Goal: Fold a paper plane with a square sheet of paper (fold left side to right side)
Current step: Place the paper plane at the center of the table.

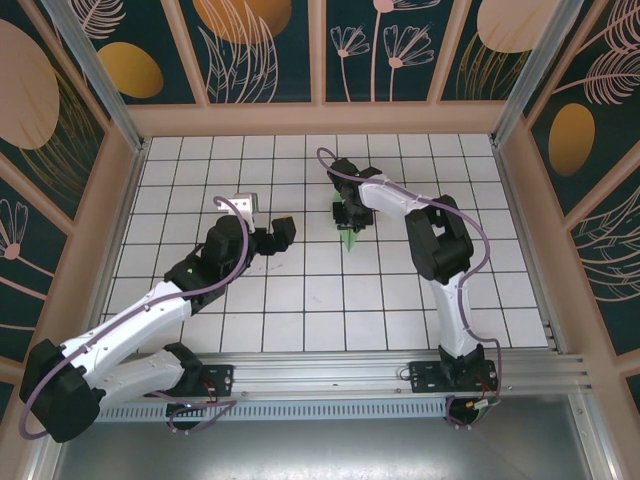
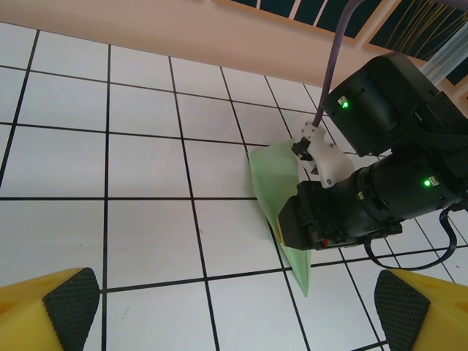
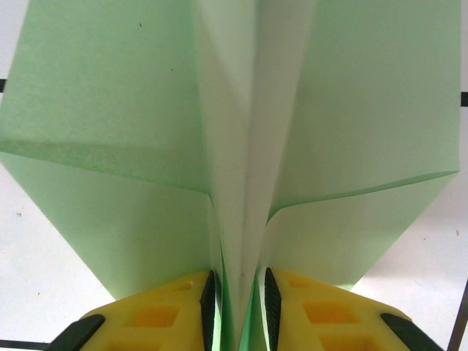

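The left arm [image 1: 150,310] and the right arm [image 1: 450,310] are each built of white link shells joined by rounded black joint housings. A lilac cable [image 2: 338,44] is run along each arm in loose loops. Each base is carried on a black plate [image 1: 432,375] bolted to a silver slotted rail [image 1: 320,378]. The fingers [image 3: 146,322] of the right gripper [image 3: 240,300] are moulded in yellow plastic with rectangular recesses and faced with black ribbed pads [image 3: 272,303]; the left gripper [image 2: 235,306] is made alike. Small green lights [image 2: 344,104] are lit on the right arm's black housings.
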{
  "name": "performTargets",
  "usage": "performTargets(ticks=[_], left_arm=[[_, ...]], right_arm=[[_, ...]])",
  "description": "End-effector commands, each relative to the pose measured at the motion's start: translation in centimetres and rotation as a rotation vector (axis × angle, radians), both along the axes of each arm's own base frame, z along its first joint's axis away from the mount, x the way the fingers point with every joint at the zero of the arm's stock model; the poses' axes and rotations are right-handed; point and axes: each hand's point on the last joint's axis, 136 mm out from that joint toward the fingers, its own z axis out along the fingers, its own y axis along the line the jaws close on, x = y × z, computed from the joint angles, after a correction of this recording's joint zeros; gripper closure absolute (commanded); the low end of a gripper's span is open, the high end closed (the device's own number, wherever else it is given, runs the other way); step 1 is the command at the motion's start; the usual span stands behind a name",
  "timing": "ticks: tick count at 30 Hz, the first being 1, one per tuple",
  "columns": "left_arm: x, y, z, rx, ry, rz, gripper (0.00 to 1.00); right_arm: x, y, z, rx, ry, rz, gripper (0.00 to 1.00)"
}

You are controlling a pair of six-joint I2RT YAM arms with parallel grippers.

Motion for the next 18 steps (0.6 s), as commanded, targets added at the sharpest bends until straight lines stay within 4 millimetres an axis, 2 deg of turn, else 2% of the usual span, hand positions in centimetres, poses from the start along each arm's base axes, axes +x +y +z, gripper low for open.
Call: performTargets(ticks=[1,12,18], left_arm=[[0.4,0.4,1.5,-0.016,-0.021,0.028,0.02],[1.1,1.2,0.9,-0.080,0.015,0.053,0.01],[2.0,2.0,0.5,-0.147,0.036,0.058,0.01]], right_arm=[[0.1,-0.5,1.3,-0.033,-0.019,0.000,0.71],[-0.3,-0.6,3.6,-0.047,-0.049,0.004,0.68],[-1.1,-0.5,6.9,-0.018,-0.104,0.016,0.61]])
